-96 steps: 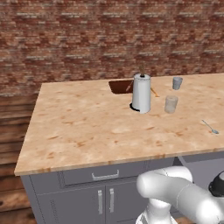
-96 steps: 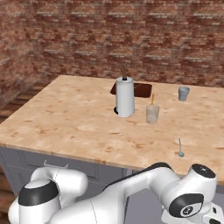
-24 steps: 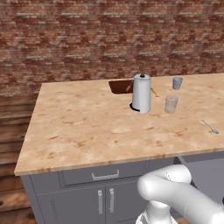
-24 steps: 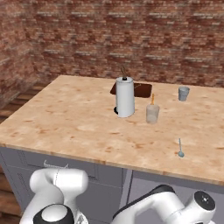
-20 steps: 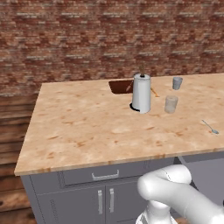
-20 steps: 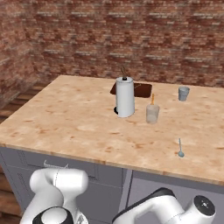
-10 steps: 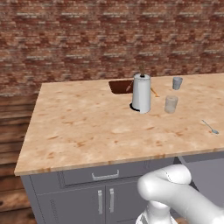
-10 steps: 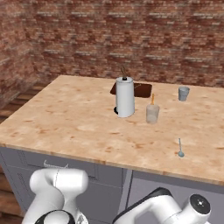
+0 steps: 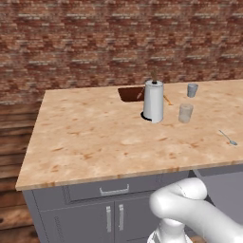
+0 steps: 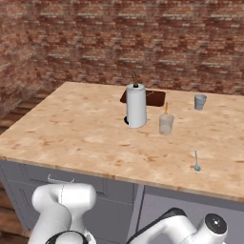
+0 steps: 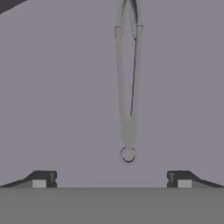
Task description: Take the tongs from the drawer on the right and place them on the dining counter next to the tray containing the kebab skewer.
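Note:
In the hand view the grey tongs (image 11: 127, 87) lie flat on the grey floor of the drawer (image 11: 57, 96), ring end toward me. My gripper (image 11: 111, 178) hovers over them, open, its two fingertips (image 11: 43, 178) set wide on either side of the ring end, nothing between them. On the dining counter (image 9: 95, 137), the dark reddish-brown tray (image 9: 131, 93) sits at the far edge behind the paper-towel roll (image 9: 153, 101). The tray (image 10: 153, 98) holds a thin kebab skewer (image 10: 166, 107).
A clear glass (image 9: 185, 113) stands right of the roll and a small grey cup (image 9: 191, 89) sits farther back. A silver spoon (image 9: 228, 138) lies near the counter's right side. Grey cabinets with a handled drawer front (image 9: 114, 191) run below. A brick wall stands behind.
The arm has sunk a little lower at the bottom of both base views. The things on the counter have not moved.

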You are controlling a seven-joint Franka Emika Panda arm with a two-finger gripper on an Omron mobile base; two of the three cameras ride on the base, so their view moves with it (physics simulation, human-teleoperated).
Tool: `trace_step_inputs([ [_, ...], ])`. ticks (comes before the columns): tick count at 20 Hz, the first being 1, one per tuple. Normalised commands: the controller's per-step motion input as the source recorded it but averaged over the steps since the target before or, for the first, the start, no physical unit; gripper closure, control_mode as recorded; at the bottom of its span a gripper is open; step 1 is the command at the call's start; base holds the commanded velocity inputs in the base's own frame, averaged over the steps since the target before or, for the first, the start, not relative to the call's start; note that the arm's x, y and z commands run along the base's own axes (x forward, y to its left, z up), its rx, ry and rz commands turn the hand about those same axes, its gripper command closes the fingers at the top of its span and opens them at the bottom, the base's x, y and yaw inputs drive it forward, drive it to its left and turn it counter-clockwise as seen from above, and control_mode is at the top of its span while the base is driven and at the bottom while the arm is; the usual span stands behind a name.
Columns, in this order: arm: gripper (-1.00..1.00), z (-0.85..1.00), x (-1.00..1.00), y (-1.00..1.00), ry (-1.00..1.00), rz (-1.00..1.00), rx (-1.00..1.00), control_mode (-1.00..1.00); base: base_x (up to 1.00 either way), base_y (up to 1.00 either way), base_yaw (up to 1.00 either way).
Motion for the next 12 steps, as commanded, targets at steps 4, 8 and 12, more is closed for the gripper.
trace_step_inputs([
  [4, -1.0, -0.23, 0.04, -0.11, 0.0, -0.1, -0.04, -1.0, 0.0, 0.0, 0.0],
  [8, -1.0, -0.23, 0.09, -0.09, 0.0, -0.09, -0.05, -1.0, 0.0, 0.0, 0.0],
  [12, -1.0, -0.22, 0.16, -0.01, 0.0, -0.07, -0.05, -1.0, 0.0, 0.0, 0.0],
])
